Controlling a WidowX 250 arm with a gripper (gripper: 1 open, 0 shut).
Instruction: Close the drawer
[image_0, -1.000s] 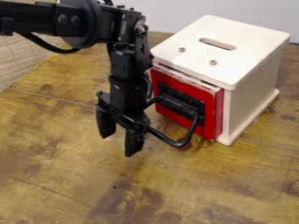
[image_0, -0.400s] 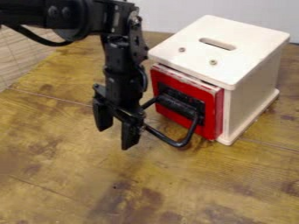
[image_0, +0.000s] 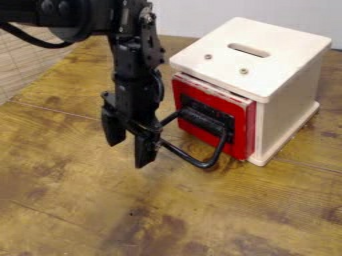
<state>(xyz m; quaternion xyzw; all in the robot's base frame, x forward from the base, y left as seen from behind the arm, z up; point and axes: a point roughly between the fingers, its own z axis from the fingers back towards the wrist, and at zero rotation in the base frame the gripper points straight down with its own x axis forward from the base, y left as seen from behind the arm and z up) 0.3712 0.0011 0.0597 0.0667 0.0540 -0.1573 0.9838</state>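
The glossy red drawer sits in the front of a cream wooden box, its face almost level with the box front. Its black loop handle sticks out toward the lower left. My black gripper hangs fingers-down just left of the handle, near the tabletop. The two fingers stand apart with nothing between them, so it is open. One finger is close to the handle's left end; whether they touch I cannot tell.
The box has a slot in its top and stands at the right of a worn wooden table. My arm reaches in from the upper left. A pale surface with thin lines shows at the far left.
The gripper has drifted slightly left and away from the drawer front over the last second. The drawer and its handle look unmoved.
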